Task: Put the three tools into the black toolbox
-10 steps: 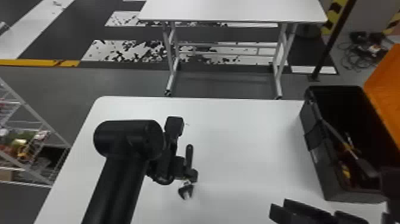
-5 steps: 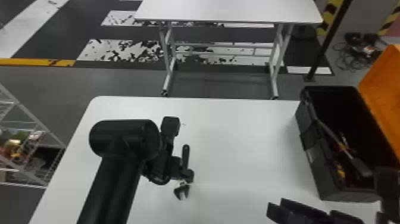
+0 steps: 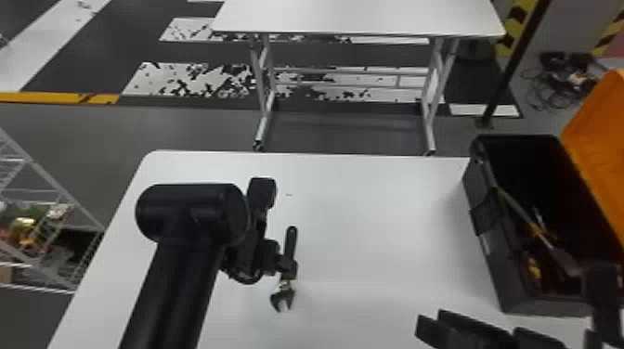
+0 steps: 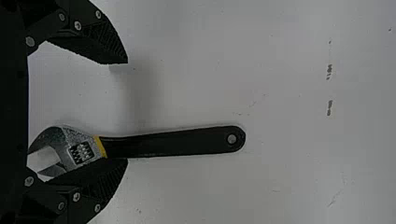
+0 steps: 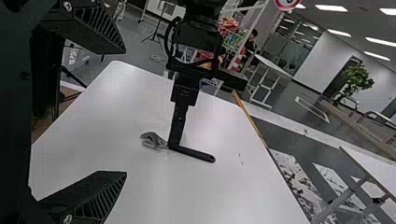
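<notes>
At the left part of the table, my left gripper (image 3: 281, 264) is down at an adjustable wrench (image 3: 290, 246) with a black handle. In the left wrist view the wrench (image 4: 173, 142) lies between the spread fingers of the left gripper (image 4: 126, 111), close to one of them. My right gripper, at the head view's lower right (image 3: 469, 332), stands open and holds nothing in the right wrist view (image 5: 125, 112). The black toolbox (image 3: 492, 260) is at the right with its orange lid raised; a long-shafted tool (image 3: 524, 216) and another with yellow parts (image 3: 534, 269) are inside.
The white table (image 3: 371, 222) carries the toolbox at its right side. Beyond it stands a second white table (image 3: 357, 16). A wire rack (image 3: 46, 222) is on the left, and a dark pole (image 3: 515, 60) rises behind the toolbox.
The toolbox and tables have shifted slightly left in the head view. The left gripper has kept its place by the wrench, and the right one has hardly moved.
</notes>
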Controlling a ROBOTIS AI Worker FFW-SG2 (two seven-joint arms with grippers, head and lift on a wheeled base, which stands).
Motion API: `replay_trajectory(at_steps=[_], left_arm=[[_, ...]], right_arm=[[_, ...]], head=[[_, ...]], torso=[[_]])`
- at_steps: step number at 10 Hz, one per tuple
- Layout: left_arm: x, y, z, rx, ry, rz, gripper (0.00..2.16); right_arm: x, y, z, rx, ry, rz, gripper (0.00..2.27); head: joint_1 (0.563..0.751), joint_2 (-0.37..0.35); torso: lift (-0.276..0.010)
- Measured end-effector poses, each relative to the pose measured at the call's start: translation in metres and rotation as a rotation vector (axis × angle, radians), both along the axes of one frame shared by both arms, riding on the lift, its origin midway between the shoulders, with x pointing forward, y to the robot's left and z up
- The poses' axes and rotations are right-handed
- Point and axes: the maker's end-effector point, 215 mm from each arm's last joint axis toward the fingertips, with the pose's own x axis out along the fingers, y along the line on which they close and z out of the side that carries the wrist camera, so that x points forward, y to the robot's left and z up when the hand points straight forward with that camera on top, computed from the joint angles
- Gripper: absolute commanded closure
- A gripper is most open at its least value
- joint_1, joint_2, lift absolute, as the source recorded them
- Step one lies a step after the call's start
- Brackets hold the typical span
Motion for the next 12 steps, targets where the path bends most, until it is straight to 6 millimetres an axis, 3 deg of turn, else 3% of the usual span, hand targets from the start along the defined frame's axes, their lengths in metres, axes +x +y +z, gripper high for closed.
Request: replay_trajectory(at_steps=[3,7,9,10,11,12], left_arm=[[0.007,0.003,0.005,0.007,-0.014,0.002,0.28],[0.006,-0.024,0.009,-0.034,-0.016,-0.044,0.28],[-0.002,-0.023,0.001,-0.039,0.013,-0.038,0.28],[-0.004,-0.022,-0.002,-0.037,0.022,-0.036,0.34],[-0.005,-0.021,-0.004,-0.036,0.027,-0.036,0.54],[-0.005,-0.02,-0.004,-0.033,0.029,-0.034,0.54]], right_arm=[[0.0,0.004,-0.001,0.003,0.002,0.005,0.08],[-0.004,0.004,-0.001,0.002,0.008,0.007,0.08],[-0.005,-0.001,0.0,0.006,0.01,-0.001,0.08],[-0.005,-0.002,0.0,0.01,0.009,-0.002,0.08],[-0.006,-0.002,0.0,0.013,0.011,-0.004,0.08],[-0.007,-0.004,0.0,0.015,0.013,-0.006,0.08]], head=[[0.695,0.089],[0.695,0.043],[0.695,0.036],[0.695,0.035],[0.695,0.035],[0.695,0.036]], torso=[[-0.051],[-0.051],[-0.051],[-0.051],[-0.051],[-0.051]])
